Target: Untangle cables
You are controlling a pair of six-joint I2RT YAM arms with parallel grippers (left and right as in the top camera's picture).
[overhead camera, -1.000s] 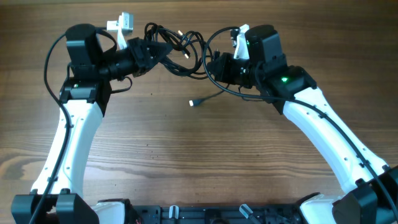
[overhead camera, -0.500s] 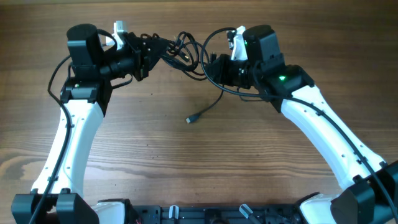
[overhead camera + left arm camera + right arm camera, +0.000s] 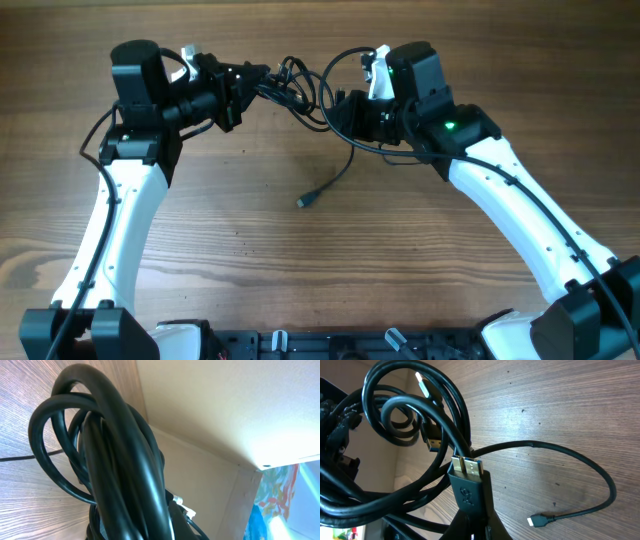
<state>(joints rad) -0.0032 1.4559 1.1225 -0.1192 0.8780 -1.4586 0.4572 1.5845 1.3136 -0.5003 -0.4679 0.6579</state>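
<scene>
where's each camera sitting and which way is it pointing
Overhead: above the table, looking straight down; the left arm and right arm meet at the cables.
Left wrist: on the left arm, aimed past the wood up at a wall; cable loops fill it, and its fingers cannot be made out.
Right wrist: on the right arm, looking down at the tabletop past a gold-tipped USB plug; its fingers are not clearly visible.
Shared: overhead and right wrist both show the loose plug end on the wood.

no words, brands or numbers can be read anywhere; the black plug (image 3: 468,491) among the cables (image 3: 422,397) carries a faint embossed mark on its housing, too soft to make out
</scene>
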